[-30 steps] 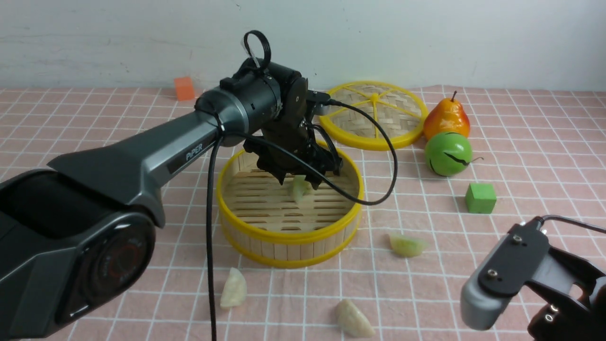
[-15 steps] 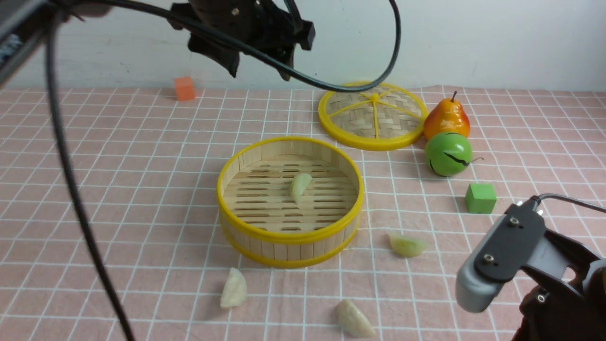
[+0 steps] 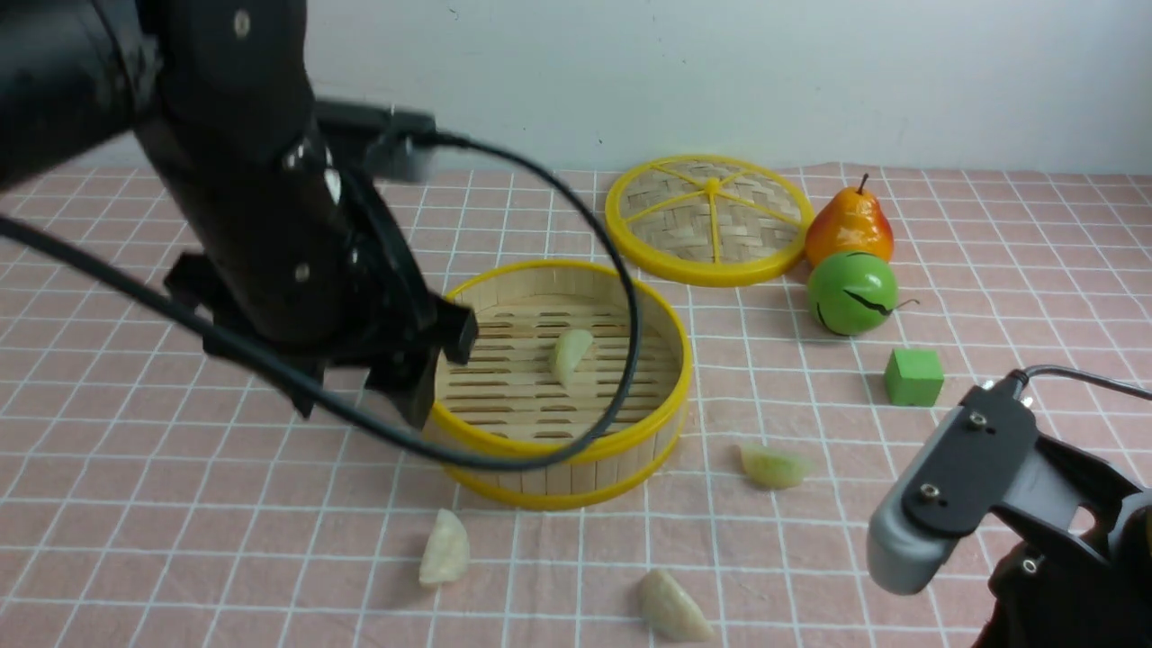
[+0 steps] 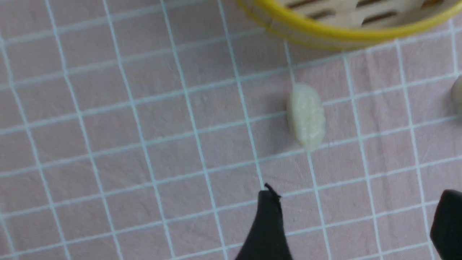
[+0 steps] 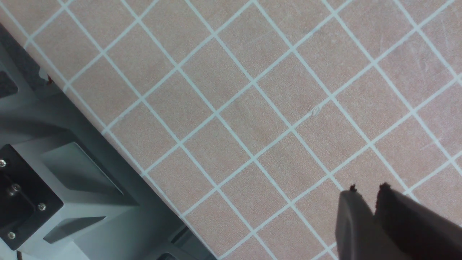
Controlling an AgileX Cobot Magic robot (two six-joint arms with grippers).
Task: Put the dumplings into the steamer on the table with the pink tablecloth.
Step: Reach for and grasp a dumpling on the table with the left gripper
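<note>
The steamer [image 3: 551,450] stands mid-table on the pink tablecloth [image 3: 135,504] and holds one pale green dumpling [image 3: 571,355]. Three more dumplings lie on the cloth in front of it: a cream one [image 3: 445,549], another cream one [image 3: 670,607] and a greenish one [image 3: 774,466]. My left gripper [image 3: 360,409] hangs open and empty beside the steamer's left front. In the left wrist view it [image 4: 357,191] sits above bare cloth, a short way from the cream dumpling [image 4: 306,115], with the steamer rim [image 4: 343,34] beyond. My right gripper [image 5: 368,189] hovers slightly open and empty over cloth at the near right.
The woven yellow-rimmed lid [image 3: 711,220] lies behind the steamer. To its right are a pear [image 3: 850,225], a green round fruit [image 3: 852,292] and a green cube [image 3: 913,376]. The left arm's cable [image 3: 621,306] loops over the steamer. The robot base [image 5: 54,162] borders the table's near edge.
The left gripper let go of the green dumpling in the steamer, rose high, then came down to the steamer's left front. The right arm shifted only slightly.
</note>
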